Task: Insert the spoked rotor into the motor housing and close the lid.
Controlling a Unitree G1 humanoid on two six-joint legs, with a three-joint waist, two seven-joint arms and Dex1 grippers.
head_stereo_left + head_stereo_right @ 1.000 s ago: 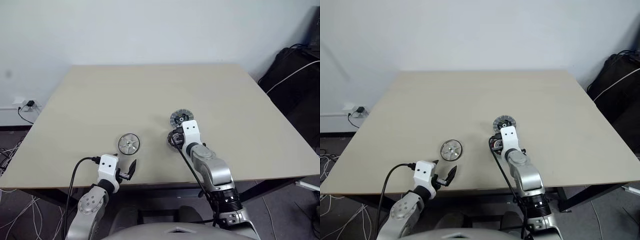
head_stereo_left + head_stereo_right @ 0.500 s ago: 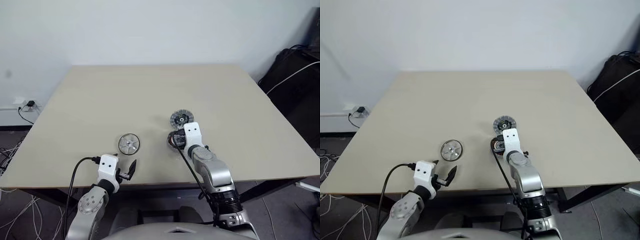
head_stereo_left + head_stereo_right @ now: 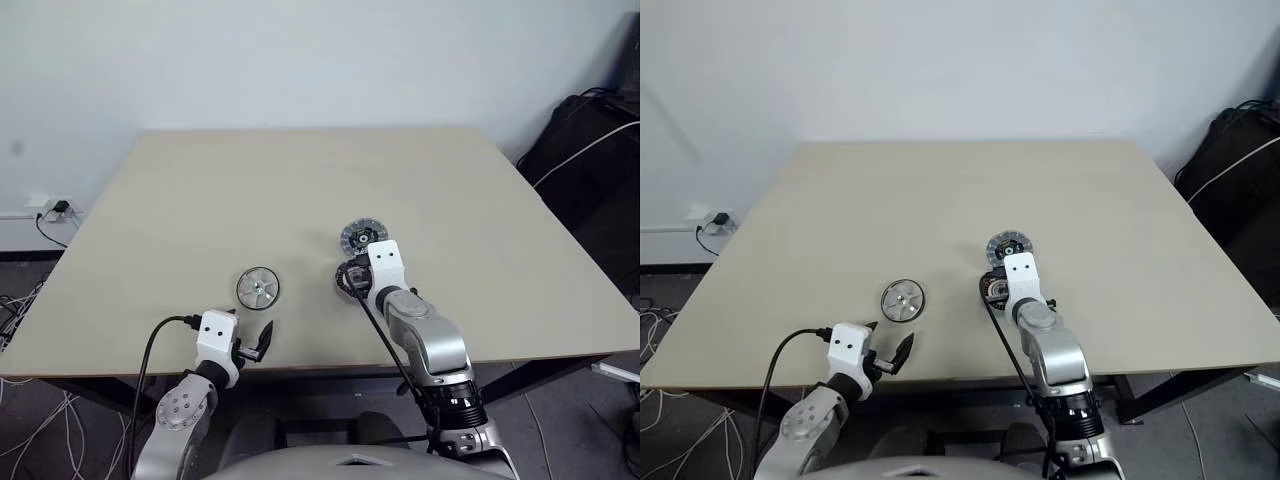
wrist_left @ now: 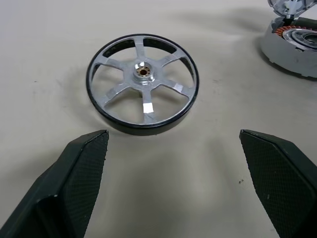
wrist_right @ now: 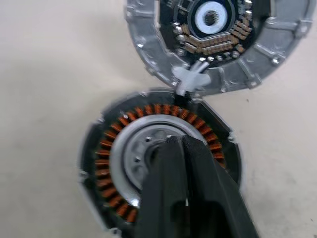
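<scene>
Spoked rotor unobstructed; lid touches motor housing

One spoked rotor, one motor housing, one lid, one table.

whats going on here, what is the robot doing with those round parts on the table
A humanoid robot is assembling a small motor on a beige table. Its right gripper, fingers together, sits over the pale centre of the round copper-wound motor housing, whose grey circuit-board lid lies open beside it. The silver spoked rotor lies flat on the table, not yet inserted, in front of the open left gripper.
</scene>
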